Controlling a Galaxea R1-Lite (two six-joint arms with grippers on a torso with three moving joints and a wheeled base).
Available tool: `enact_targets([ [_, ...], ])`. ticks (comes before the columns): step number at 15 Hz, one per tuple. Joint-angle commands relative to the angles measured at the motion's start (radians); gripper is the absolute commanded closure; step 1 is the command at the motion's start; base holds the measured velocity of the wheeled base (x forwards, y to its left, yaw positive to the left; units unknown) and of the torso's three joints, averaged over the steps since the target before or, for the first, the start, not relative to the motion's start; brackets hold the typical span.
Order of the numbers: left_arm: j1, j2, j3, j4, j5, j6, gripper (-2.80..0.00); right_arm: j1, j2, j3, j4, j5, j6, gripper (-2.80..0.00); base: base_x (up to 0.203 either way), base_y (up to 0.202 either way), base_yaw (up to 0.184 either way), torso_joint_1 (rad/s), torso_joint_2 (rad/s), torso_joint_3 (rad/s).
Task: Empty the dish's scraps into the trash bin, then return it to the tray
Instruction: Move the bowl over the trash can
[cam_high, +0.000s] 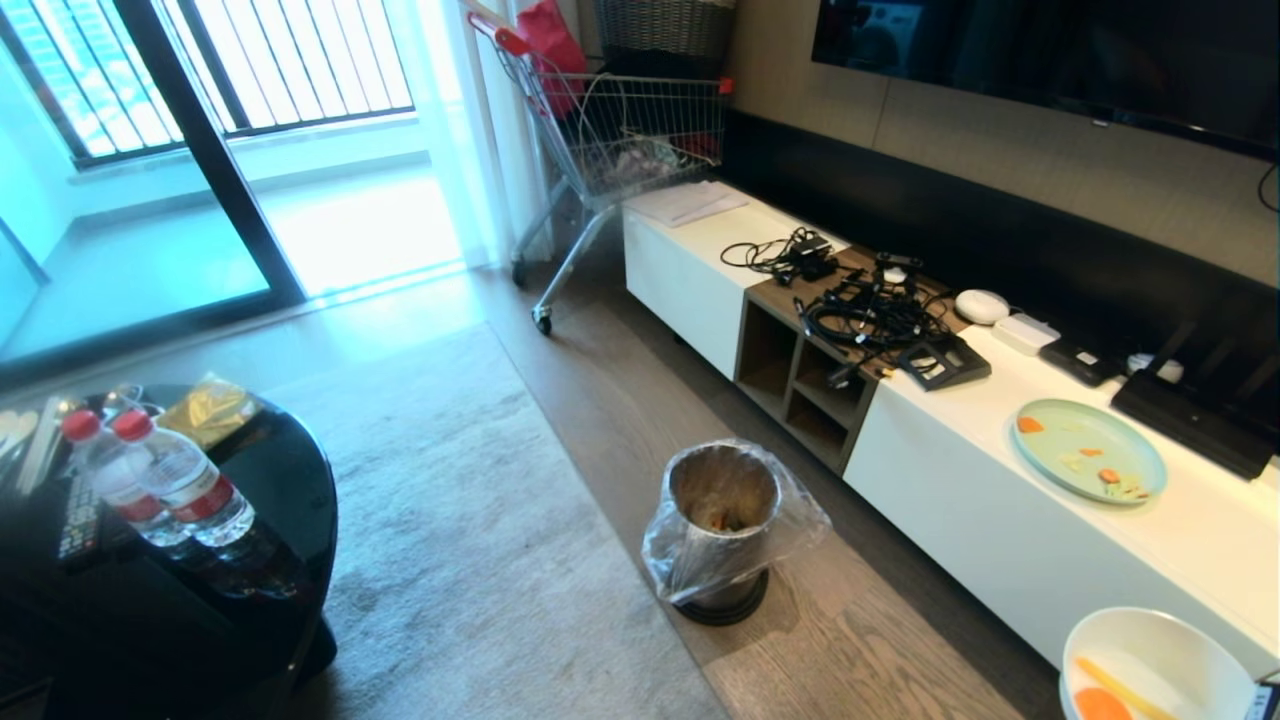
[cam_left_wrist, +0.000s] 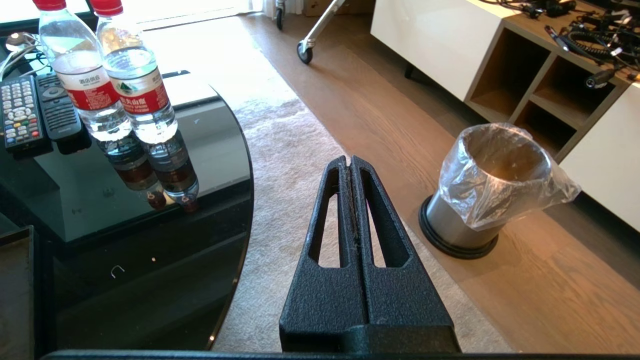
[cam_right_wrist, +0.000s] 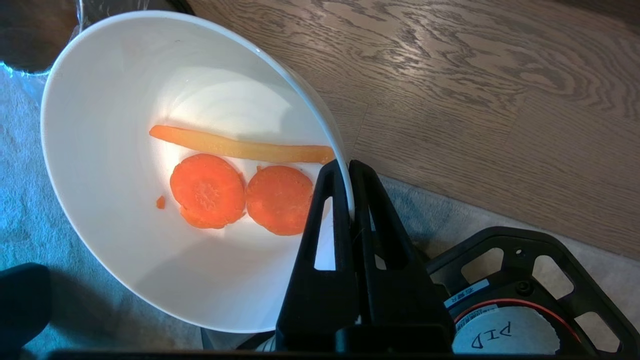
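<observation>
Right wrist view shows my right hand (cam_right_wrist: 350, 172) clamped on the rim of the dish (cam_right_wrist: 115, 200), with the scraps (cam_right_wrist: 207, 190) lying inside it. Taking the trash bin (cam_high: 722, 520) as landmark, the dish sits off to its right, nearer me, over the floor. My left hand (cam_left_wrist: 350, 162) is clenched on nothing, left of the bin.

White dish (cam_right_wrist: 125, 150) holds orange scraps (cam_right_wrist: 235, 185); shiny metal trash bin (cam_high: 722, 520), clear liner; pale teal plate (cam_high: 1088, 450).
</observation>
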Motion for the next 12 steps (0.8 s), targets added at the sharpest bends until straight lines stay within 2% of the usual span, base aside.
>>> enact_targets([
  [1,0.000,0.000,0.000,0.000,0.001,-0.002,0.00,0.000,0.000,0.000,0.002,-0.002,0.005,0.00,0.000,0.000,0.000,0.000,0.00,0.000],
  [4,0.000,0.000,0.000,0.000,0.001,-0.002,0.00,0.014,0.000,-0.003,0.002,-0.002,0.004,0.00,0.000,0.000,0.000,0.001,0.00,-0.066],
  [12,0.000,0.000,0.000,0.000,0.001,-0.003,0.00,0.039,0.002,-0.085,0.007,-0.002,0.001,0.00,0.000,0.000,0.000,0.001,0.00,-0.189],
])
